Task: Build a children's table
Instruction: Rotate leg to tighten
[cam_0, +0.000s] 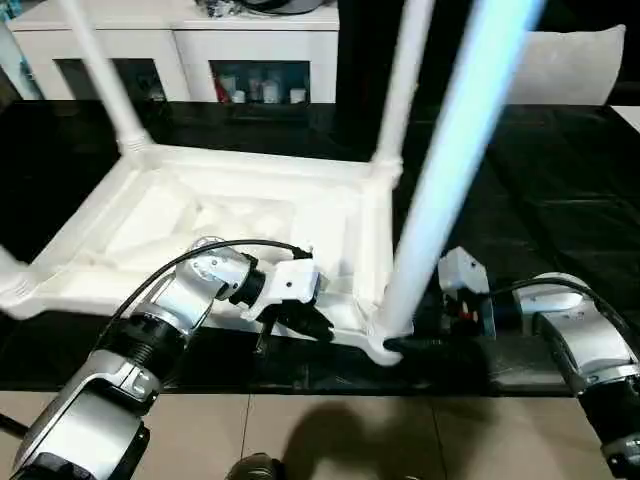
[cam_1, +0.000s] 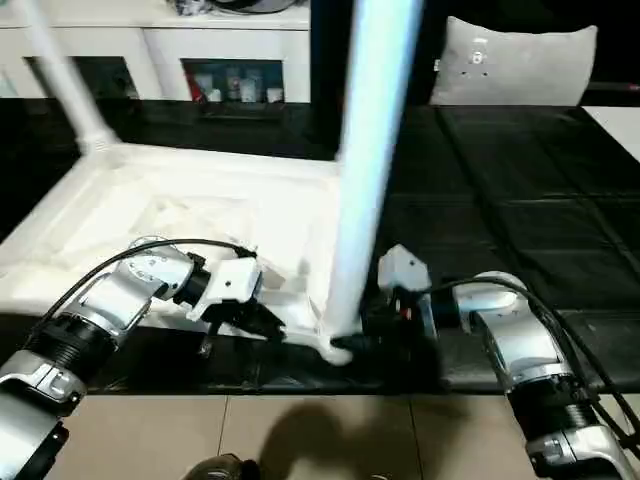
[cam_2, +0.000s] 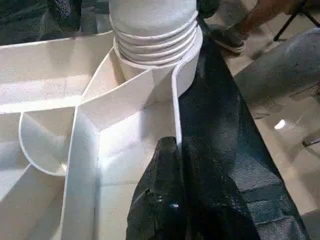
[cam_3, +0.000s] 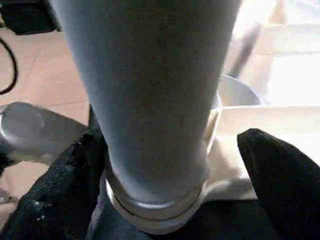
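While the children's table (cam_0: 230, 220) lies upside down on a black mat (cam_0: 560, 170), ribbed underside up, we work at its near corner. Legs at the far left (cam_0: 100, 75) and far right (cam_0: 405, 85) corners stand upright in their round sockets.

Our left gripper (cam_0: 300, 322) rests on the near rim of the tabletop, its black fingers (cam_2: 175, 200) pressed together with the thin rim wall just at their tips; whether they pinch that wall we cannot tell. Just beyond them sits the near corner socket (cam_2: 165, 70), with the ridged base of a leg seated in it.

That near leg (cam_0: 460, 150) rises tall from the socket. Our right gripper (cam_0: 425, 340) stands at its base with its fingers (cam_3: 280, 170) spread wide on either side, one looking close against the leg, not clamping.

With nothing gripping the leg, we judge the main risk to be a half-seated joint: if the base is not fully home in the socket, a nudge from either arm could tilt it or pop it out. The left fingers could also slip off the narrow rim and let the top shift.

Behind the mat, a white cabinet (cam_0: 180, 40) holds small bottles (cam_0: 255, 90) behind its glass doors. Farther right, a grey cushion (cam_1: 515, 65) stands.
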